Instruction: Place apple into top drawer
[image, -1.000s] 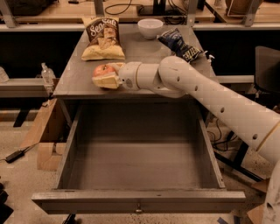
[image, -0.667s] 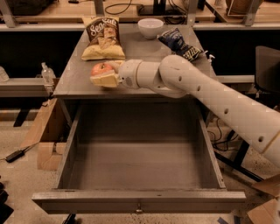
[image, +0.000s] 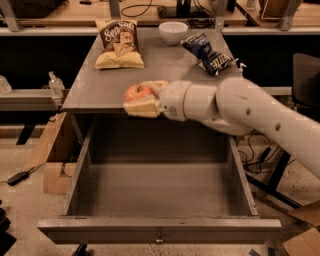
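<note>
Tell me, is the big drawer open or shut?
Open: the drawer is pulled out, its empty grey inside showing. The gripper holds the apple at the table's front edge.

It looked like a robotics lab or workshop. Wooden workbenches (image: 60, 15) strung with cables (image: 140, 9) ran behind the grey bench's (image: 165, 65) back edge, and a cardboard box (image: 305, 240) sat on the speckled floor (image: 30, 210) off its front right corner. The gripper (image: 142, 100) clasped the apple (image: 137, 92) at the bench's front edge, above the open top drawer (image: 160, 230).
</note>
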